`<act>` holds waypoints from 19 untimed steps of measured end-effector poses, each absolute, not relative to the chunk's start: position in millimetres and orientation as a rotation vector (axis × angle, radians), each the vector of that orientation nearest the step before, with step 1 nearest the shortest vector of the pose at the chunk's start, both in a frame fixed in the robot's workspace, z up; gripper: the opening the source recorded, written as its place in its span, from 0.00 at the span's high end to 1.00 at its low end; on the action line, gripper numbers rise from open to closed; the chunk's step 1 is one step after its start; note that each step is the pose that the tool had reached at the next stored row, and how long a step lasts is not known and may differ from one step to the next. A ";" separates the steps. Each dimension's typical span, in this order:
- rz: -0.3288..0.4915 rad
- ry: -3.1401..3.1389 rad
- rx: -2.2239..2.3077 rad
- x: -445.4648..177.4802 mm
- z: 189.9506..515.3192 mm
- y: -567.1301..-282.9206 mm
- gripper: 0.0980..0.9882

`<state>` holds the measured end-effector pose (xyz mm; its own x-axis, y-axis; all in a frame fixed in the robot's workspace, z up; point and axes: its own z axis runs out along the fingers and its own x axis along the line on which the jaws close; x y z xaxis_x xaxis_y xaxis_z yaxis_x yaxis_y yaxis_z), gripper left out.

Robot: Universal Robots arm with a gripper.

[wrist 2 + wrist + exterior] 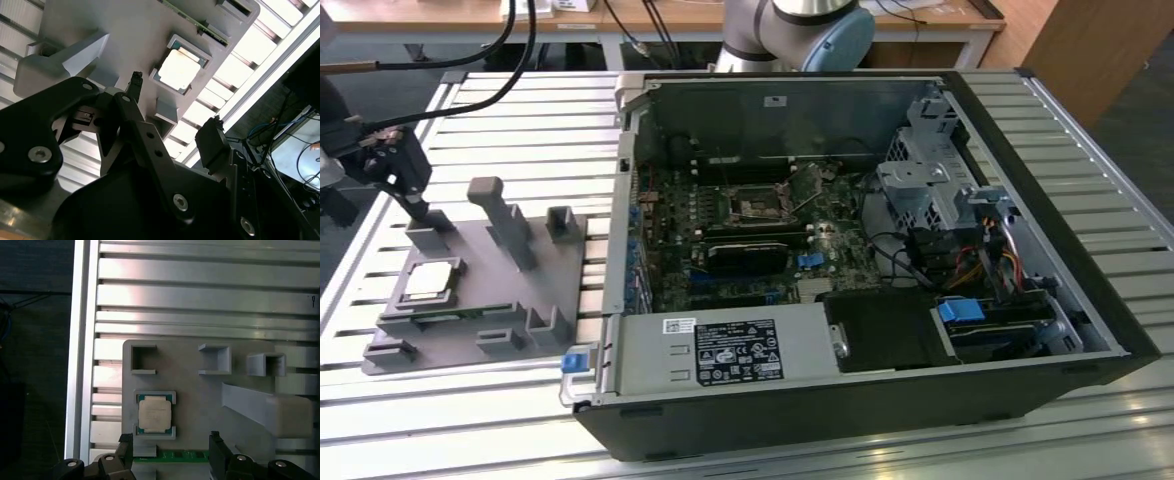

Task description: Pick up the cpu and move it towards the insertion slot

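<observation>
Slatted aluminium table point(507, 120) under everything, with a grey fixture plate point(478, 285) sitting on it over at the exterior view's left. The cpu point(427, 281) is lying flat in its own square pocket on that plate, silvery top up, on the left part of the plate. In the first wrist view the cpu point(154, 412) sits snug between two little grey clips, and in the second wrist view the cpu point(179, 67) looks the same, seated and not lifted. A thin green memory strip point(180, 456) lies in a slot just beside the pocket, on its near side in the exterior view. The gripper point(170, 441) hangs above the plate with its two black fingers point(135, 82) spread apart and nothing between them, so it's not touching the chip. In the exterior view the gripper point(416, 205) is just past the far side of the cpu, over the far-left corner of the plate. A few upright grey posts point(500, 215) stick up to the right of it. Further right, well apart from the chip, is the open PC case point(1014, 200) with the motherboard's socket point(758, 205) showing inside.
</observation>
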<state>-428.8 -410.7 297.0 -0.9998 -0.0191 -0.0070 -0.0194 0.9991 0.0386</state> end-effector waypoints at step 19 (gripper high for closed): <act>0.061 3.134 -0.030 -428.8 290.3 -410.7 0.32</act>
<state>-428.8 -410.7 290.3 -0.9998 -0.0192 -0.0070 -0.0194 0.9991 0.0386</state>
